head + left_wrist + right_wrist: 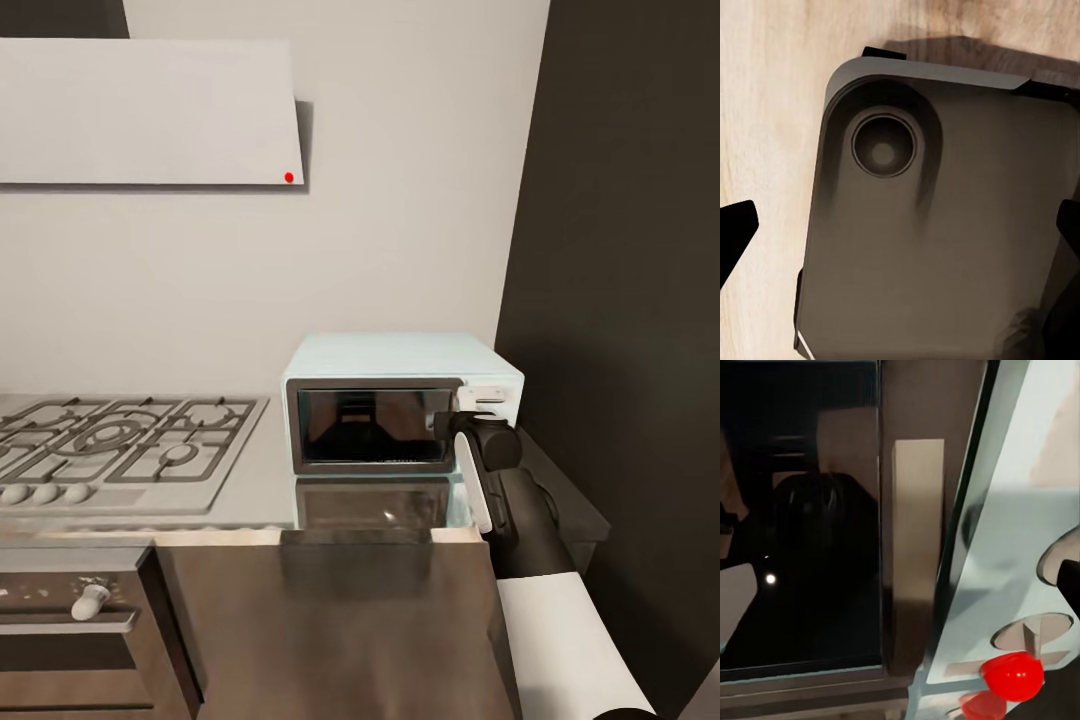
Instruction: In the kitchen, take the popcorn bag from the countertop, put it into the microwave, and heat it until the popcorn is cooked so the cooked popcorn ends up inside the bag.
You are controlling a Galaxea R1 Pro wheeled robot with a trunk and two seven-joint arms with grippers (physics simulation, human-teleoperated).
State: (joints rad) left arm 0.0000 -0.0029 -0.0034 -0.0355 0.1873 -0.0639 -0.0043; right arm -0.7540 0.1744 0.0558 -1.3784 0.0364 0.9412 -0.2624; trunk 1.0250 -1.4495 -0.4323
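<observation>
The pale mint-blue microwave (pixel 400 400) stands on the grey countertop (pixel 255 480) with its dark glass door (pixel 375 425) shut. My right gripper (pixel 443 424) is at the door's right edge, beside the knob panel (pixel 488 395). In the right wrist view the dark glass (pixel 802 532), the silver frame (pixel 916 555) and the mint panel (pixel 1020 532) with a red knob (pixel 1014 675) are very close, and one fingertip (pixel 1071 585) shows far out at the side, so the gripper looks open. A dark rounded shape shows in the glass; I cannot tell what it is. The popcorn bag is out of view. My left gripper (pixel 900 232) hangs open over the robot's base.
A grey gas hob (pixel 120 440) lies left of the microwave, with an oven front and white knob (pixel 90 600) below it. A white hood (pixel 150 110) hangs above. A dark tall wall (pixel 620 300) closes the right side. The wooden floor (pixel 765 112) is under the left arm.
</observation>
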